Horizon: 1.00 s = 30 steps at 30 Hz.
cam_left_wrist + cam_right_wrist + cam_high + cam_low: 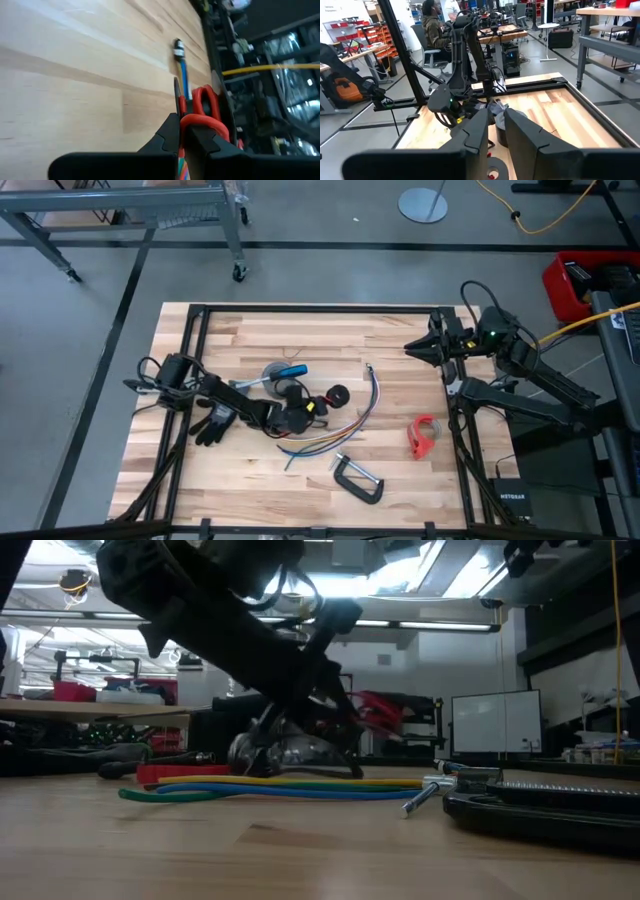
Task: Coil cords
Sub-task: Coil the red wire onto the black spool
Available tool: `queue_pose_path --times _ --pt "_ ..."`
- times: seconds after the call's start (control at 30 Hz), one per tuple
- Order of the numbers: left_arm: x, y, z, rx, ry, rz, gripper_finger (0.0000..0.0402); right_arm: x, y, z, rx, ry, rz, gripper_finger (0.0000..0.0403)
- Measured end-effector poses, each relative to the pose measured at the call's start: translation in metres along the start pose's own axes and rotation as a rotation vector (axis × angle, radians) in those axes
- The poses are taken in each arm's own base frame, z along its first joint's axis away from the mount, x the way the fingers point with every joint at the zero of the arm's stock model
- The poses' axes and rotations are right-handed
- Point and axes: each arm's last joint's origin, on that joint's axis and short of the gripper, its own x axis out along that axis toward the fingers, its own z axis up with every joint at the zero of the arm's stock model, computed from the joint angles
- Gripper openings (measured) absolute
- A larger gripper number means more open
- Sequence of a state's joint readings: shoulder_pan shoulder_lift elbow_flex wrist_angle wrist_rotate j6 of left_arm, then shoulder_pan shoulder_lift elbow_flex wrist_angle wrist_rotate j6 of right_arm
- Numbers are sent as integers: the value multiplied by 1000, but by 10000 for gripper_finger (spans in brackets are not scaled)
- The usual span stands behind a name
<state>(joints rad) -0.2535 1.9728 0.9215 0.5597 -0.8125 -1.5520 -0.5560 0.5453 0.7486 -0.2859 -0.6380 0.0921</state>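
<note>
Dragging the strand bundle (335,430) off-line is judged the main risk: the left gripper (297,418) is held a little above the tabletop (240,340) beside the bundle, jaws fully together, and in the left wrist view a red cord loop shows pinched between them, w/ coloured strands beyond. If only part of the bundle is caught, the yellow, blue, green & purple strands could splay apart instead of curling as one; a loose strand could also snag on the black C-clamp (358,478), which lies just beyond the bundle toward the tabletop's front edge. The black roll with the red cord is held up by that cord at the gripper's tips, on its right-arm side, & could be knocked or swept along. The blue-handled screwdriver (285,372) and grey tape roll (272,373) lie close behind the gripper; a wide sweep could strike them.

Rel. to the gripper, the bundle runs away toward the red clamp (423,436), curving up toward the tabletop's middle; its far end lies free, well apart from the jaws.

The right gripper (428,346) waits raised at the tabletop's far right corner, well apart from the bundle; jaws stand partly apart, nothing seen between them.
</note>
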Motion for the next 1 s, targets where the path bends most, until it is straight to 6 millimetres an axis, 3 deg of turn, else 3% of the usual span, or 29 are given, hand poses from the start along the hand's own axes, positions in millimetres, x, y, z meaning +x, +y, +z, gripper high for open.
queue_pose_path --times 0.43,1.0 --pt "5 14 5 -272 32 138 0 0 0 0 -71 1 0 69" --pt "26 25 30 -270 97 272 0 0 0 0 -100 2 0 69"
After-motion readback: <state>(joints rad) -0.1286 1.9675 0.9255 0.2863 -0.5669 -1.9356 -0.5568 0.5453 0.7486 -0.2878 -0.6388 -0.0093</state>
